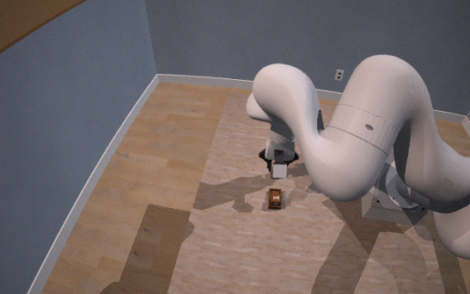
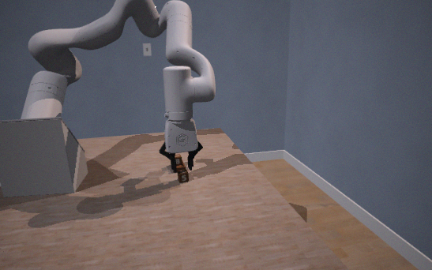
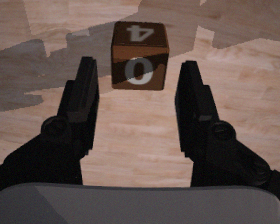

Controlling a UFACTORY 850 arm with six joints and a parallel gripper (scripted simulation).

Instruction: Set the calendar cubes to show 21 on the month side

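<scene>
A brown cube (image 3: 140,55) stands on the table and shows a 0 on the face toward the wrist camera and a 4 on the face beyond it. My gripper (image 3: 138,78) points straight down with one finger on each side of this cube. There is a gap on both sides, so it is open and touches nothing. In the exterior view the cube (image 2: 178,159) sits between the fingers (image 2: 181,161). The small brown tray (image 1: 275,192) lies on the table just in front of the gripper, with the other cube (image 2: 183,176) in it, showing a 5.
The arm's grey base block (image 2: 35,155) stands to the left in the exterior view. The table's right edge (image 2: 276,185) runs well away from the tray. Blue walls enclose the room.
</scene>
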